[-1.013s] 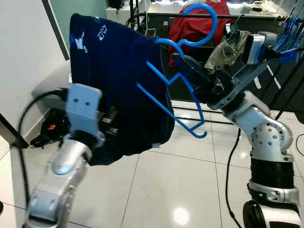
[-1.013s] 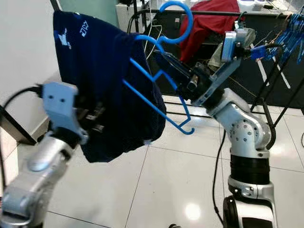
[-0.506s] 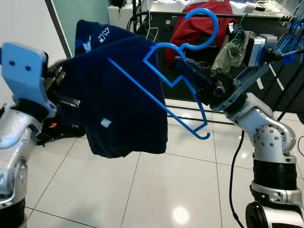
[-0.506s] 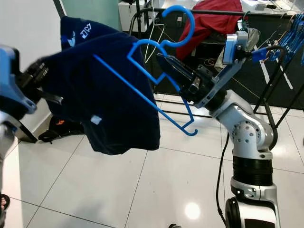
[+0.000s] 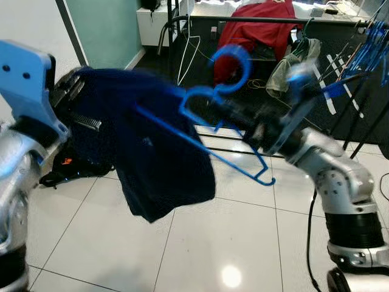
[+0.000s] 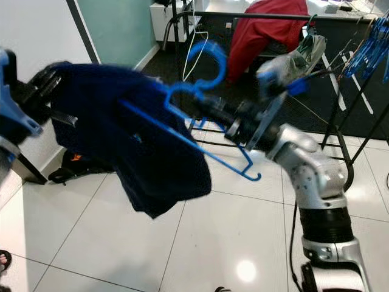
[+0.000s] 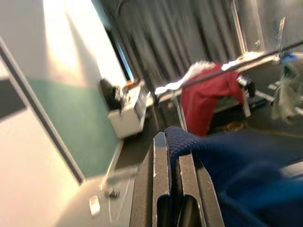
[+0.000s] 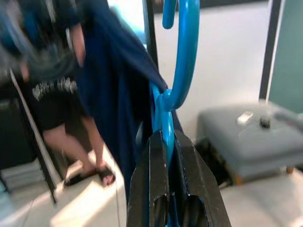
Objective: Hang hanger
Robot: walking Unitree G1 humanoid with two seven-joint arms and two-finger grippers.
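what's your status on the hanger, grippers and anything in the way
Right claw shut on blue hanger. Left claw shut on navy garment. Hanger not on rail. A person stands nearby.

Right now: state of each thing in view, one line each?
blue hanger: off the rail, tilted, neck clamped in the right gripper.
navy shirt: draped over one hanger arm, one edge pinched by the left gripper.
rail: not yet holding this hanger.
red garment: draped behind the rail.
olive garment: hanging on the rail.
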